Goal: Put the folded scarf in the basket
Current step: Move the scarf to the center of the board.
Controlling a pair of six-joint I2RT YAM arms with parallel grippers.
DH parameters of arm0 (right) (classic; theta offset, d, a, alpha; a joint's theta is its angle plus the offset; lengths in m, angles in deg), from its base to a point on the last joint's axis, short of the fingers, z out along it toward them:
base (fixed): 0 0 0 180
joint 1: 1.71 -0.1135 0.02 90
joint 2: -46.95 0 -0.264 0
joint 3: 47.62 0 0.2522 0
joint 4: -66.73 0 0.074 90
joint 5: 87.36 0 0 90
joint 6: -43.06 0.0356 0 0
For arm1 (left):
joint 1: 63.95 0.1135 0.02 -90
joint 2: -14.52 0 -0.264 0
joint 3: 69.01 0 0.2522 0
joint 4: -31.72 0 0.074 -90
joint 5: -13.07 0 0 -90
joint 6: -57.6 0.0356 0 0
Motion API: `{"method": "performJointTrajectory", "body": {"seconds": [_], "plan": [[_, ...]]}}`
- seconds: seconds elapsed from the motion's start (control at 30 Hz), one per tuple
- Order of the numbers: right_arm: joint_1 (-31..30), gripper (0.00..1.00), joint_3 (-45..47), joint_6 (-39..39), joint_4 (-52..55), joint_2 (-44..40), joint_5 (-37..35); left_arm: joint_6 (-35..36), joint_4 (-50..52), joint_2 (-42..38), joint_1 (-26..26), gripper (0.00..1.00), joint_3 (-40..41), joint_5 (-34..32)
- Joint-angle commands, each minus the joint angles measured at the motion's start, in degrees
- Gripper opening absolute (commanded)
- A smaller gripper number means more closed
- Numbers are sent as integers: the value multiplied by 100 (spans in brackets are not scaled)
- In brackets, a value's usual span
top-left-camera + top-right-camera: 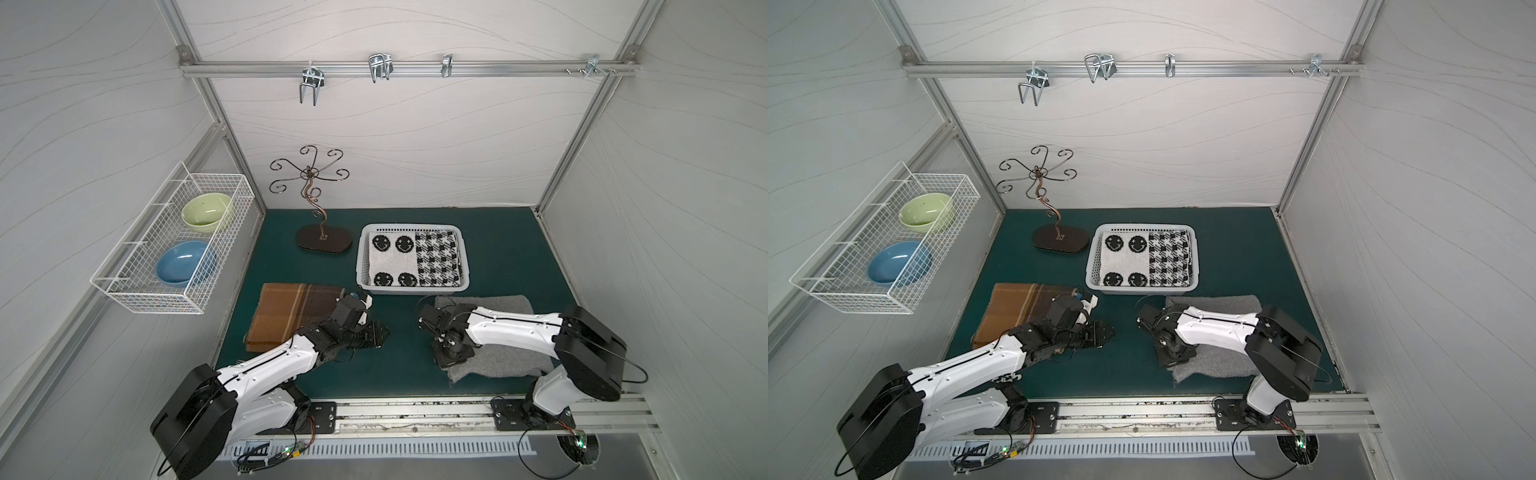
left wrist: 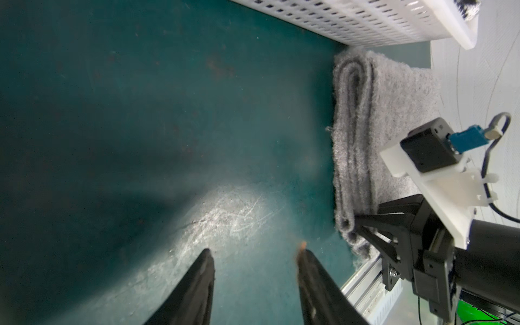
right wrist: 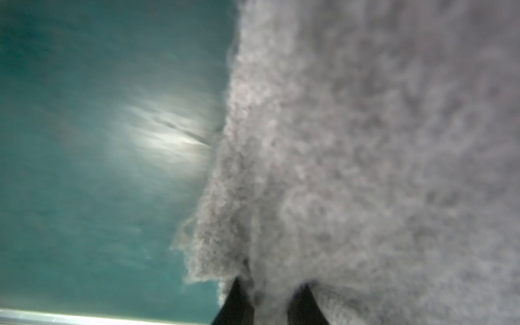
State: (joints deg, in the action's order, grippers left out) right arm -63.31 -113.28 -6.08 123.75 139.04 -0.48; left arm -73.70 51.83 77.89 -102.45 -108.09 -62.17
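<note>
Finding gray folded scarf [image 1: 505, 365] lying on tabletop [image 1: 395, 374] just before basket [image 1: 413, 287], long axis running along its front wall, right jaws straddling the scarf's edge, grip unclear, left jaws gaping empty, patterned scarf [image 1: 415, 259] filling basket.

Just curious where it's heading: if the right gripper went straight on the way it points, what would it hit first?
Most likely the grey folded scarf: the right gripper points down at its edge, fingertips right by it.
</note>
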Motion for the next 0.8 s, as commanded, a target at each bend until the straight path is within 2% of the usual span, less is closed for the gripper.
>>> {"method": "performJointTrajectory", "body": {"seconds": [0.0, 0.03, 0.2, 0.3, 0.43, 0.63, 0.77], "plan": [[-124, 28, -178, 51, -1202, 299, 843, -128, -225, -182, -43, 51, 109, -162], [-137, 34, -302, 56, -1282, 300, 900, -141, -185, -231, -43, 51, 138, -198], [-177, 48, -698, -51, -1129, 59, 737, -134, 48, -420, -52, 52, 174, -311], [-127, 49, -466, -53, -1075, -388, 617, -187, -4, -355, -129, 52, 120, -333], [59, 49, 159, 63, -964, -1599, 330, -232, -233, -24, -506, 52, -141, -501], [653, 49, 553, -12, -118, -3413, 25, -124, -702, 889, -986, 54, -729, -567], [1084, 50, 710, -150, 216, -4100, 97, -188, -1234, 1347, -1070, 57, -929, -513]]}}
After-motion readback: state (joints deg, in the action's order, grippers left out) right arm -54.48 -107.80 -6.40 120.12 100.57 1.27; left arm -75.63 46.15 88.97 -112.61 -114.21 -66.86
